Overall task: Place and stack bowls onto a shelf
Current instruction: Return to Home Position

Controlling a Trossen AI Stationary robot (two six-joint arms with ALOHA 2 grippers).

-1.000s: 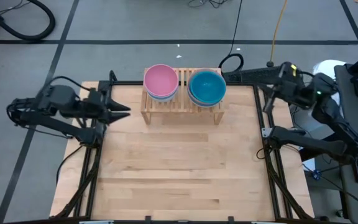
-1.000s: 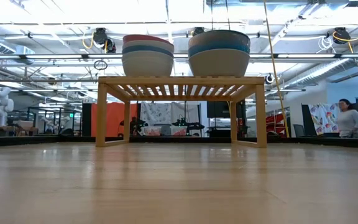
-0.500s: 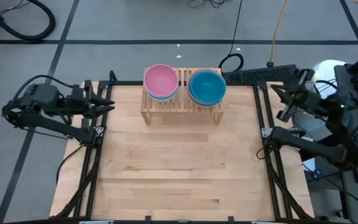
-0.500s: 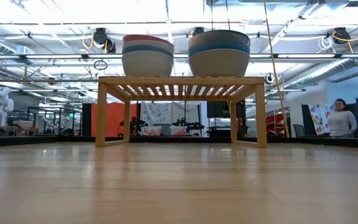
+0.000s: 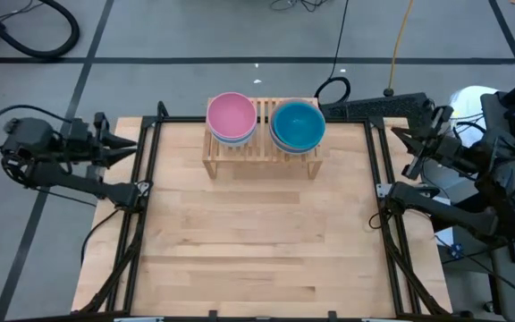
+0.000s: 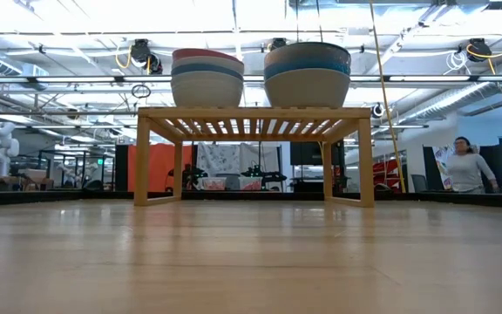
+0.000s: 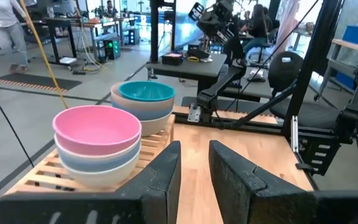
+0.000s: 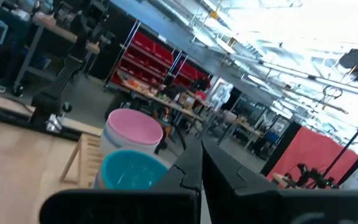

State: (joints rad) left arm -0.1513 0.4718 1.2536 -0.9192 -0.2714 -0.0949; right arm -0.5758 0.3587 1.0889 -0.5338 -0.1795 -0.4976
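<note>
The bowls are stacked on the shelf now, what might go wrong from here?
Two small risks. The pink-topped stack and the teal-topped stack stand several bowls high on the slatted shelf, so a jolt to the table could topple them. The left hand and right hand sit off the table's sides, in line with the shelf; an inward swing could clip a stack.

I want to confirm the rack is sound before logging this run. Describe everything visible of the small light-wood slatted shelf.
The small light-wood slatted shelf looks like pale bare wood: a rectangular top of parallel slats on four short square legs, open underneath. It stands level at the far middle of the wooden tabletop. Two bowl stacks sit side by side on it, one topped by a round pink bowl, the other by a round teal bowl. Nothing else touches it.
</note>
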